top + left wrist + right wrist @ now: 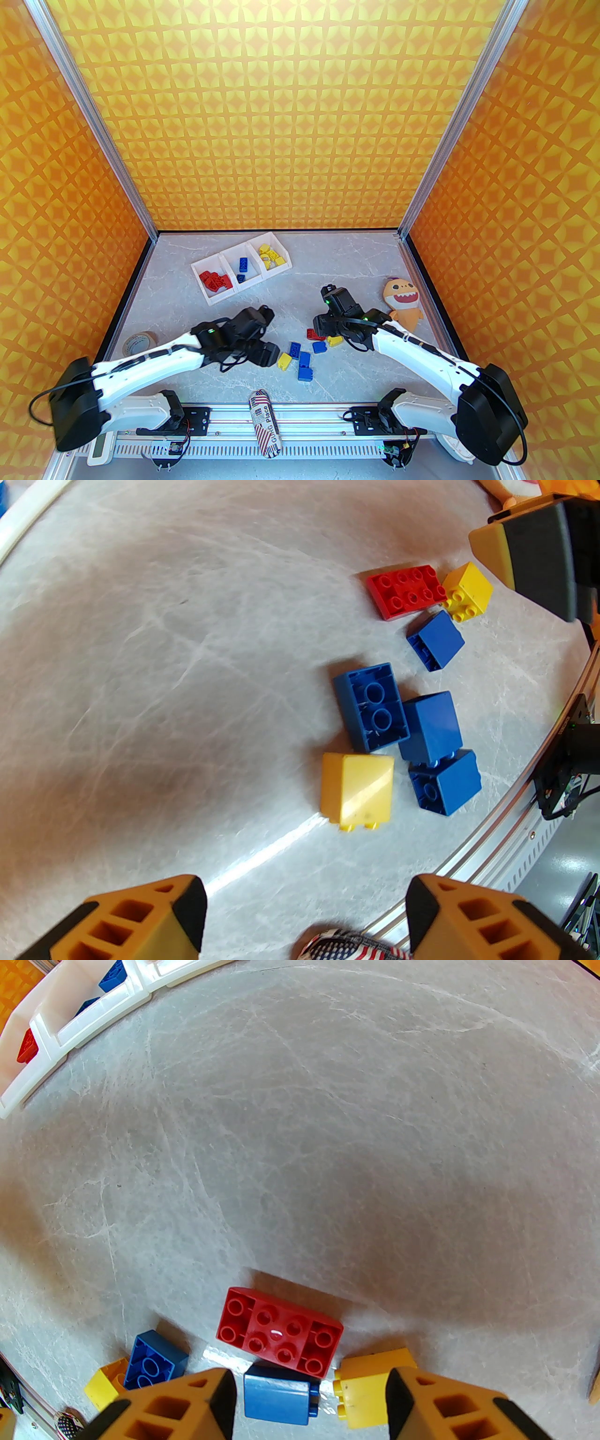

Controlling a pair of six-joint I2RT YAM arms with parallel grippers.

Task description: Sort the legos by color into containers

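Observation:
The containers (220,258) are a white three-bin tray at the back left, with red, blue and yellow legos lying in separate bins; the tray (84,1016) also shows at the far left of the right wrist view. Several loose legos lie mid-table: a red one (315,334), yellow ones (284,360) and blue ones (305,373). My left gripper (307,902) is open and has nothing in it, just short of a yellow lego (357,791). My right gripper (309,1398) is open, astride a blue lego (279,1398), with a red lego (280,1330) just beyond and a yellow lego (370,1382) by its right finger.
An orange plush monster (402,307) lies at the right, behind the right arm. A tape roll (136,342) sits at the left edge. A flag-patterned cylinder (265,422) rests on the near rail. Patterned walls close in three sides.

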